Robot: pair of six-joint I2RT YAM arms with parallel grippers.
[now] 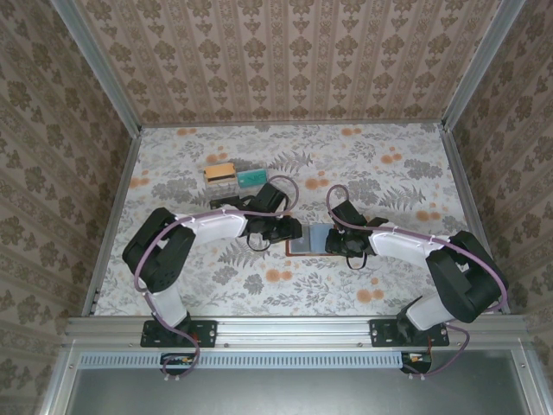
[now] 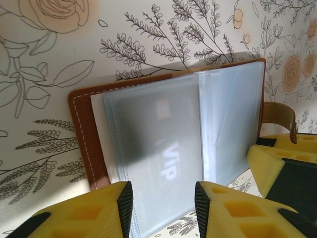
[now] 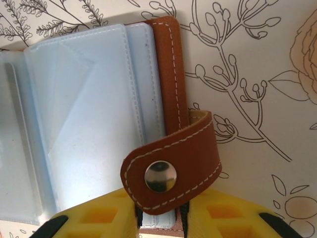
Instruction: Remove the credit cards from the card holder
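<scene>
The brown leather card holder [image 1: 308, 239] lies open on the floral table between both arms. In the left wrist view its leather edge [image 2: 81, 134] frames blue-grey plastic sleeves, and a pale card marked "Vip" [image 2: 168, 158] sits in the top sleeve. My left gripper [image 2: 163, 208] is partly open, its fingers straddling that sleeve just above its near end. My right gripper [image 3: 158, 223] is shut on the card holder's right edge [image 3: 168, 74], with the snap strap [image 3: 171, 173] curled over the fingers. From above, the left gripper [image 1: 291, 232] and right gripper [image 1: 333, 242] flank the holder.
An orange card [image 1: 220, 171] and a green card [image 1: 253, 177] lie side by side on the table behind the left arm. Patterned walls [image 1: 285, 60] close in the table at the back and sides. The right gripper's yellow fingers [image 2: 277, 168] appear beside the holder in the left wrist view.
</scene>
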